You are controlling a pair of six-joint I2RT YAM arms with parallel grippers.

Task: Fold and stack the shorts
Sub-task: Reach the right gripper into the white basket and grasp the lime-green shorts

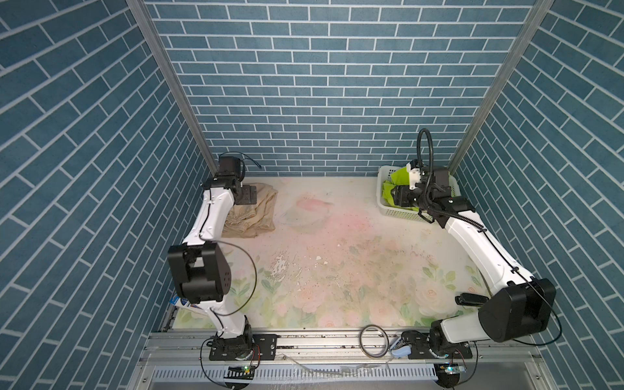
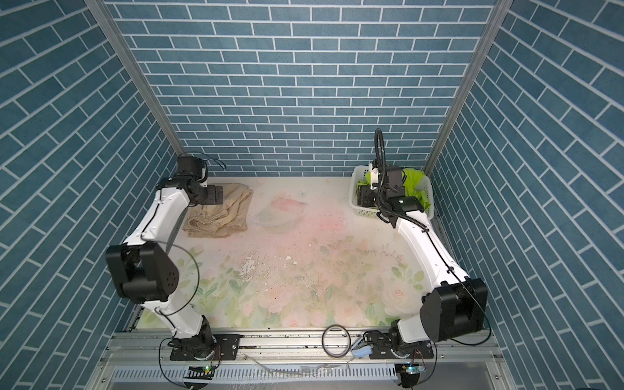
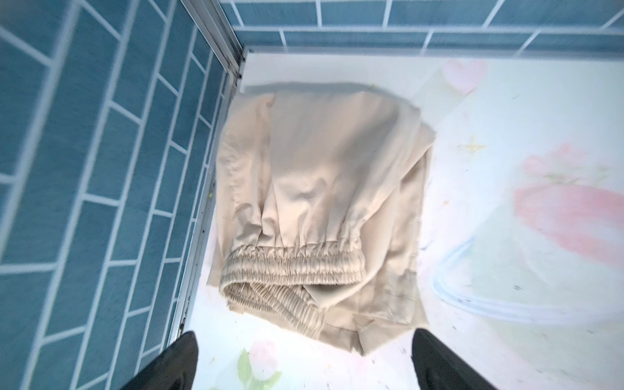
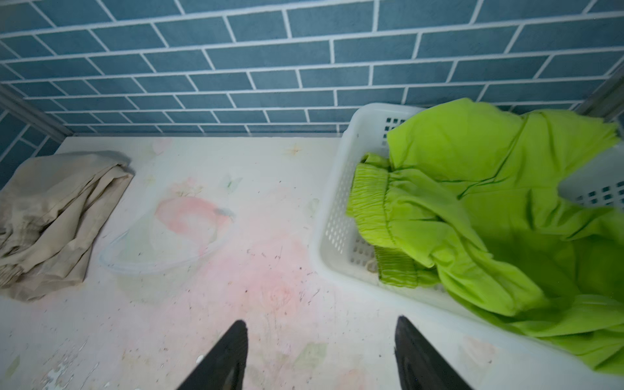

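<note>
Between beige shorts and basket — open tabletop

No legible text, brand or number in any view. Blue-and-white printed item by the left arm's lower link in a top view: markings too small to read. Beige shorts and lime-green shorts: only plain fabric faces the wrist cameras.
</note>
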